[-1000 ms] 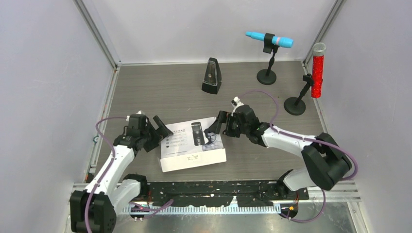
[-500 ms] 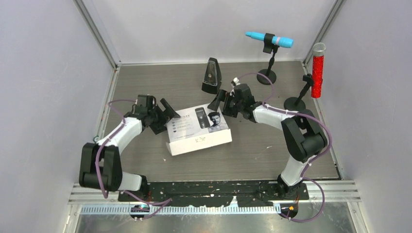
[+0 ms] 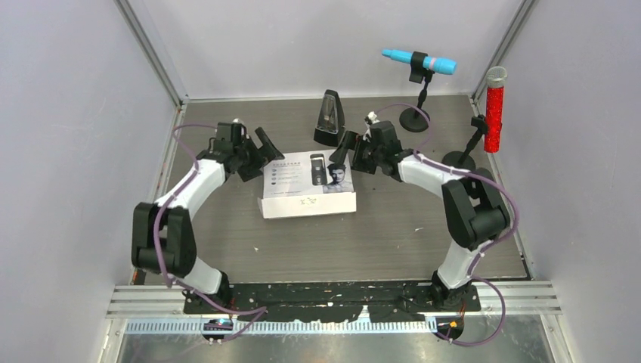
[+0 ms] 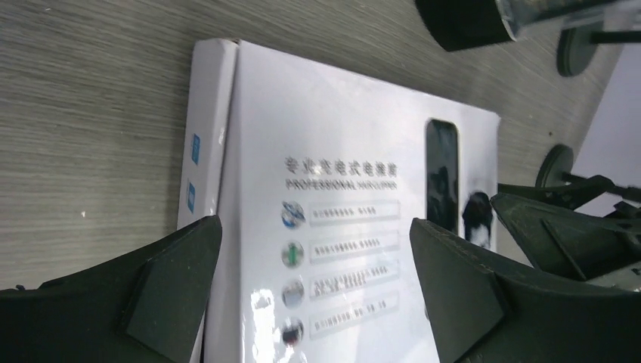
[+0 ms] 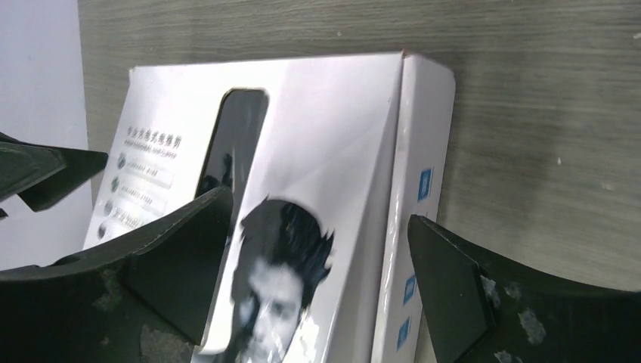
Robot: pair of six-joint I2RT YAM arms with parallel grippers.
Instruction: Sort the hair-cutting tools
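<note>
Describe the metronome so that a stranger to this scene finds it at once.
Look to the back middle of the grey table, behind the white clipper box. The metronome stands there, left of the blue microphone. It is the only black pyramid; its neighbour is a thin stand.

Three cameras, one shared subject: the white box (image 3: 308,185).
The top view sits high above and behind the arm bases, looking down and forward over the whole table (image 3: 393,242) from far off. The left wrist camera looks past the left gripper's fingers (image 4: 174,287) along the box top from very close. The right wrist camera (equally close) faces it from the opposite end, past the right gripper's fingers (image 5: 446,287). Each wrist view catches the other's fingers beyond the box.
</note>
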